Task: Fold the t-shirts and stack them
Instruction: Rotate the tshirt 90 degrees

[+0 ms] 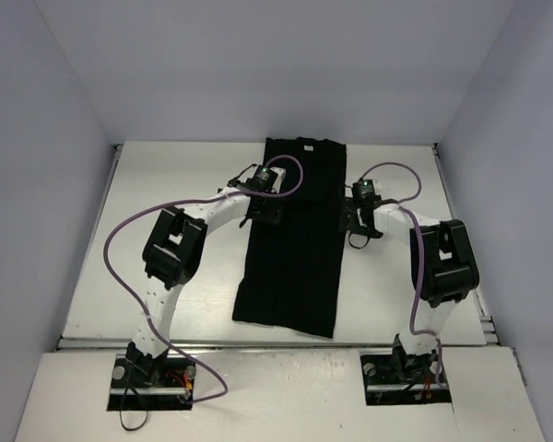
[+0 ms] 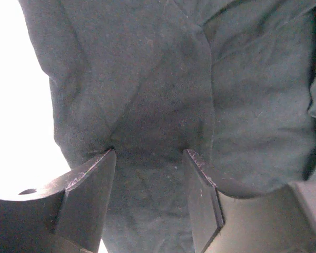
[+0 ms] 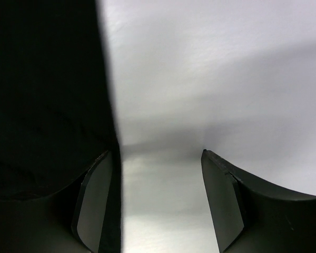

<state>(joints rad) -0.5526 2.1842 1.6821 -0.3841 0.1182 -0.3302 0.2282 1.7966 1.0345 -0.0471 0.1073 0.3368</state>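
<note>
- Currently the t-shirt [image 1: 290, 267] lies flat on the table [image 1: 166, 184] as a long narrow strip between the two arms, with its collar at the far end and its hem at the near end.
- Left gripper [image 1: 264, 210]: it sits on the strip's left edge, in the far half. The jaws stand about half apart. Both fingertips [image 2: 102, 158] press on the cloth, fabric spans the gap, and nothing is pinched.
- Right gripper [image 1: 360, 221]: it is just beside the right edge, roughly level with its partner. The jaws are part-open and empty, one finger at the shirt's border and the other over bare table.
- Judgement: the step in hand appears to be taking both long edges for a crosswise fold.
- Recommendation: move the right claw left until its jaws straddle the border, then close both claws at matching points along the strip so the fold line runs square.
- Recommendation: the strip looks folded in at the sides, so bite deep enough to catch every layer.
- Recommendation: lift only enough to clear the table and carry both sides at an even pace.
- Risk: the soft cloth may slip from a shallow pinch, and an uneven grip would skew the fold.
</note>
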